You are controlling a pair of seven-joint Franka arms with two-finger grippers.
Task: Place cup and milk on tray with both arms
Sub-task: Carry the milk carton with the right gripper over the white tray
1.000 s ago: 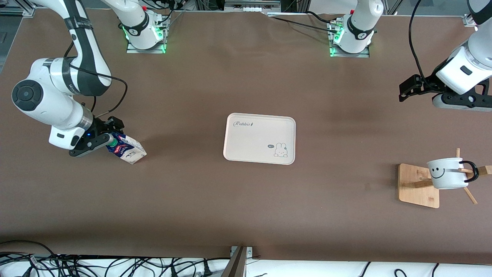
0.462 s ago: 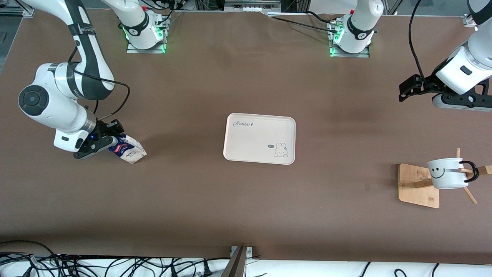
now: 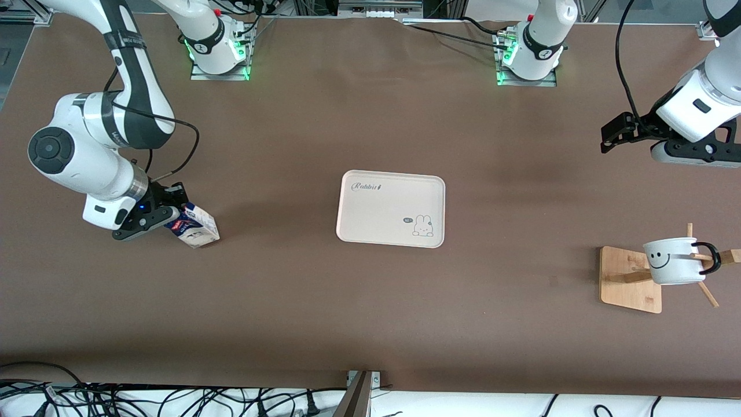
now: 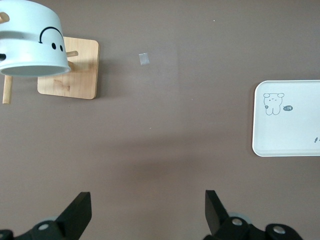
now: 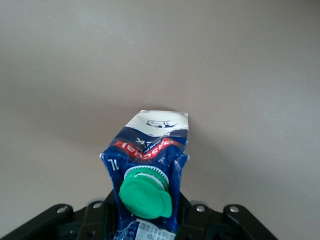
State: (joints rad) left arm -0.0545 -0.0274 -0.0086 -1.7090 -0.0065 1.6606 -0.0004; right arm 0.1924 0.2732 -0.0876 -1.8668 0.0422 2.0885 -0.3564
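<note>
The milk (image 3: 195, 229), a blue and white carton with a green cap (image 5: 146, 194), stands upright on the table toward the right arm's end. My right gripper (image 3: 172, 215) is shut on its gabled top, a finger on each side (image 5: 147, 222). The cream tray (image 3: 382, 223) lies bare at the table's middle, also in the left wrist view (image 4: 290, 140). The white smiley cup (image 3: 671, 262) hangs on a wooden rack toward the left arm's end (image 4: 30, 47). My left gripper (image 3: 611, 136) waits open in the air above the table (image 4: 148, 210), holding nothing.
The rack's wooden base (image 3: 628, 281) and its pegs (image 3: 707, 294) carry the cup, near the left arm's end of the table (image 4: 75, 75). A small pale mark (image 4: 144, 59) is on the brown table surface. Cables lie along the edge nearest the camera (image 3: 173, 399).
My right gripper moved forward over the carton's top and shut on it; the carton shifted slightly. The left arm has not moved.
</note>
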